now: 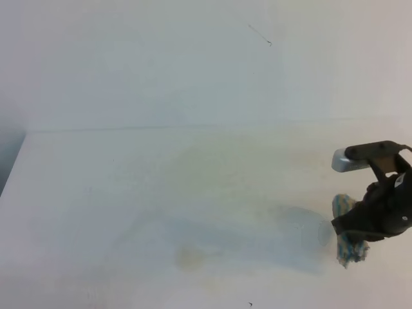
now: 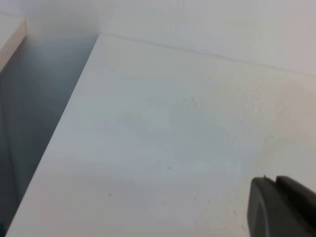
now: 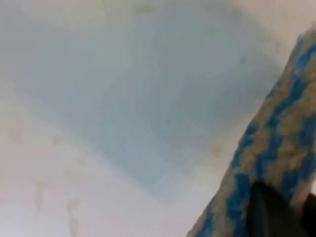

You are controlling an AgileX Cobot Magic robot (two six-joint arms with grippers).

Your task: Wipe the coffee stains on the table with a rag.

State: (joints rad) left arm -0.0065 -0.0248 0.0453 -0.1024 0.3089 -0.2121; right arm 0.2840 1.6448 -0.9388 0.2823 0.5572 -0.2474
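- The table (image 1: 129, 193) fills the lower two thirds of the exterior high view as a plain white top with faint yellowish smears; no container of any kind stands on it.
- The right gripper (image 1: 360, 225) sits at the right edge of that view, low in the frame, a dark bulk with a silver-grey piece above it.
- The rag (image 1: 344, 209), striped blue and cream, shows on both sides of the gripper: one end sticks out toward the upper left of the dark body, the other hangs out below it at the lower right of the frame.
- In the right wrist view the rag (image 3: 276, 148) runs up the right side of the frame and a dark finger (image 3: 269, 212) lies against it at the bottom right; the fingers appear to be gripping the cloth, though how wide they stand cannot be told.
- The coffee stains (image 1: 190, 257) show as a faint beige smudge low in the centre of the exterior high view, well apart from the rag.
- Small tan drips (image 3: 74, 210) mark the lower left of the right wrist view.
- The left gripper (image 2: 284, 207) shows only as a dark edge at the lower right of the left wrist view; its opening cannot be told.
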